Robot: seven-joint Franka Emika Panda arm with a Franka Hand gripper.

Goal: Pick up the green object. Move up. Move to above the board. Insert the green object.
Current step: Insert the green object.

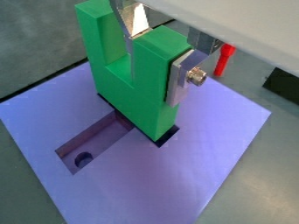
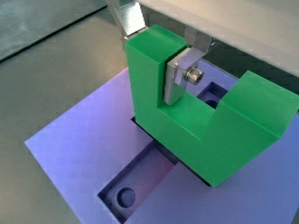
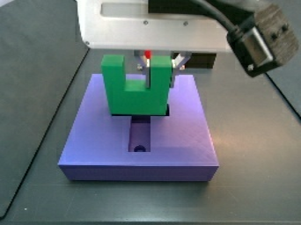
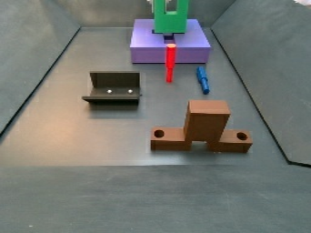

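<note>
Both wrist views showed the gripper (image 1: 158, 52) clamped on the bright green stepped plastic block (image 1: 128, 70). It stood upright, its foot just above the large purple-blue slab's (image 1: 211, 157) recess, at the counter's far edge.

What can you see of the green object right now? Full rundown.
The green object is a bright green, plastic-looking U-shaped block with two upright arms. It stands upright, its base just above the recess of the purple board. The gripper is shut on one arm; a silver finger plate presses its inner face in both wrist views.
</note>
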